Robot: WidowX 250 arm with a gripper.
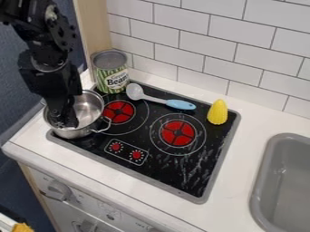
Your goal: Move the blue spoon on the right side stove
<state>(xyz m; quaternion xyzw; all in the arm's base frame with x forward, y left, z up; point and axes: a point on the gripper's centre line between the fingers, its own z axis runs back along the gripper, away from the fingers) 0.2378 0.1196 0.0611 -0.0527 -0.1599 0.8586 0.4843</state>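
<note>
1. Task's thing: see the blue spoon (157, 99) lying near the back edge of the stove (163, 168), at about twelve o'clock from its centre. Note the pale bowl (134, 92) towards ten o'clock, near the can (111, 74), and the blue handle (181, 104) reaching towards four o'clock.

2. Handling: expect something light and stiff, probably plastic, hardly fragile. Reckon on slight slipping or swivelling against the smooth black top if nudged off-centre.

3. Where to take hold: best across the thick blue handle, close to its middle. Avoid the thin neck, likely to roll in a grip, and the rounded bowl, awkward to clamp. Allow for some sag at the bowl end once lifted.

4. End effector (64, 122): down inside the metal pot (74, 133), at eight o'clock from the spoon and well apart from it. Cannot tell whether spread or pressed together; cannot tell either about any hold on something or contact with the pot's wall.

5. Next: judge the move as still at its start. Rise clear of the pot rim first, or risk dragging the pot along; then cross towards two o'clock. After gripping, lower towards six o'clock onto the right burner (176, 133), keeping clear of the yellow corn-shaped piece (218, 113) at the handle's three o'clock.
</note>
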